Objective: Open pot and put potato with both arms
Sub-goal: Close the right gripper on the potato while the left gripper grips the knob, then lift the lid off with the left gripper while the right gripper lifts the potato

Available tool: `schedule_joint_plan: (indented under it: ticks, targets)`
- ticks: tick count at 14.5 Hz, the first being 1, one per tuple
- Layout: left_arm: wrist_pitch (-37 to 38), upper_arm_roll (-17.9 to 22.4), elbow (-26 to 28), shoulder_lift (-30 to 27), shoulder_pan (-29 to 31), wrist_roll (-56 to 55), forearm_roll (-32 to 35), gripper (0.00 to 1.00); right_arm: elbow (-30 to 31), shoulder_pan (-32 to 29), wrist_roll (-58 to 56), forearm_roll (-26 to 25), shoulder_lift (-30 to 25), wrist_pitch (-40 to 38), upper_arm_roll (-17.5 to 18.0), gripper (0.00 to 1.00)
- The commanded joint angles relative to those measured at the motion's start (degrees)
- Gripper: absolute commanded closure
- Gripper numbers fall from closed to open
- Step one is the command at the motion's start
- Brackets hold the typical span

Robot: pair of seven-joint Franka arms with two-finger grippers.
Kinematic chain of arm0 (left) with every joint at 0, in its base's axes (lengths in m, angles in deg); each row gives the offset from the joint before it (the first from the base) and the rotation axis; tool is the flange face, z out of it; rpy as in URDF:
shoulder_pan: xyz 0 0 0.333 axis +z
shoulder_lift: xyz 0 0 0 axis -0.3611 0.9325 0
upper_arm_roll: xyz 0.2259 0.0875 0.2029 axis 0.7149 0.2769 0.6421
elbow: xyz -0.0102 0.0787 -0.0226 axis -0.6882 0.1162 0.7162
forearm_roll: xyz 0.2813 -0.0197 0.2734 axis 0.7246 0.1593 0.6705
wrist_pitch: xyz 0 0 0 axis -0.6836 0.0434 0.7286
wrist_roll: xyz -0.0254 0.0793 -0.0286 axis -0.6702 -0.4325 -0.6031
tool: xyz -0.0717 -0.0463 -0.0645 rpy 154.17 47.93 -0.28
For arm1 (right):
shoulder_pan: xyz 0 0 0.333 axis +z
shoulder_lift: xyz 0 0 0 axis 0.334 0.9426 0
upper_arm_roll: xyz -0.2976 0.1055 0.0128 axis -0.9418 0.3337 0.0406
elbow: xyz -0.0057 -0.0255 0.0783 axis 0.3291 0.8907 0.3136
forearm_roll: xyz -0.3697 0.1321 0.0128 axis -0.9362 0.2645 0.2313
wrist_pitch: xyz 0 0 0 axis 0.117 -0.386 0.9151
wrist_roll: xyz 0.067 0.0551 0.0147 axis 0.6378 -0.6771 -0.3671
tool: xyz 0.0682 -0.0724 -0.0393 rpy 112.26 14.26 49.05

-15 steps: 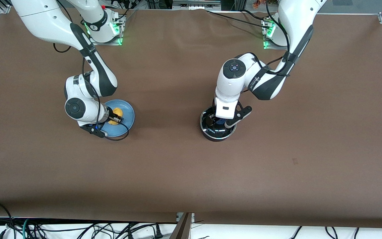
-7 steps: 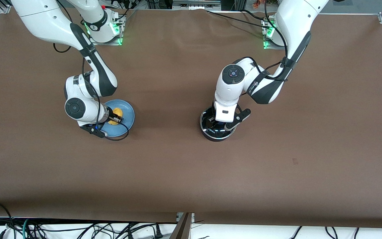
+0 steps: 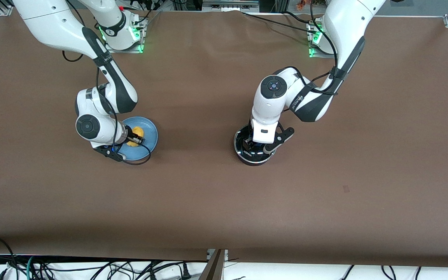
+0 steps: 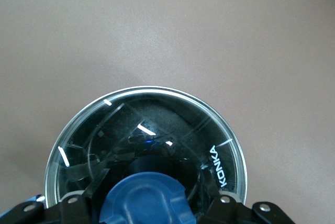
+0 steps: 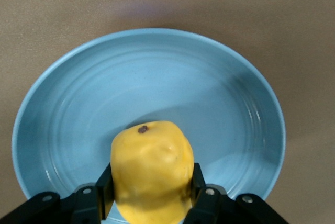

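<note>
- Pot (image 3: 253, 159) sits on the brown tabletop (image 3: 224, 194), just right of centre in the front view, toward the left arm's end of the table; only its black wall and metal rim show beneath the arm.
- Glass lid (image 4: 157, 130) is on the pot, rim to rim; its blue knob (image 4: 146, 200) shows at the lower edge of the left wrist view.
- Left gripper (image 3: 256, 147) is down on the lid, fingers (image 4: 78, 205) on either side of the knob, closing on it.
- Potato (image 5: 152, 174) is at lower centre of the right wrist view, over the light-blue plate (image 5: 78, 103); whether it touches the plate cannot be told.
- Right gripper (image 3: 135, 139) is closed on the potato, a finger (image 5: 207, 203) pressed against each flank.
- Plate lies left of centre in the front view, toward the right arm's end, well apart from the pot.
</note>
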Motion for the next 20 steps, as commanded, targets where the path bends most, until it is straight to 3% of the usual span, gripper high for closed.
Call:
schedule_joint_plan:
  ticks: [1,10,16,20]
  targets:
    - [1.35,0.12,-1.36,0.54,-0.34,-0.93,1.84,0.32,0.59,-0.19,0.12,-0.74,-0.56,0.61,0.07,0.60]
    - [2.05,0.04,-1.36,0.36,-0.34,-0.67,1.84,0.59,0.59,-0.19,0.12,-0.65,-0.65,0.61,0.07,0.60]
    - [2.92,0.04,-1.97,0.19,0.19,0.38,1.84,0.67,-0.29,-0.10,-0.14,-0.65,-1.53,0.34,0.33,0.60]
    - [12.06,-0.32,-7.24,-0.08,2.21,8.02,-0.26,0.66,-3.71,0.08,0.03,0.05,-1.97,-0.62,2.78,0.60]
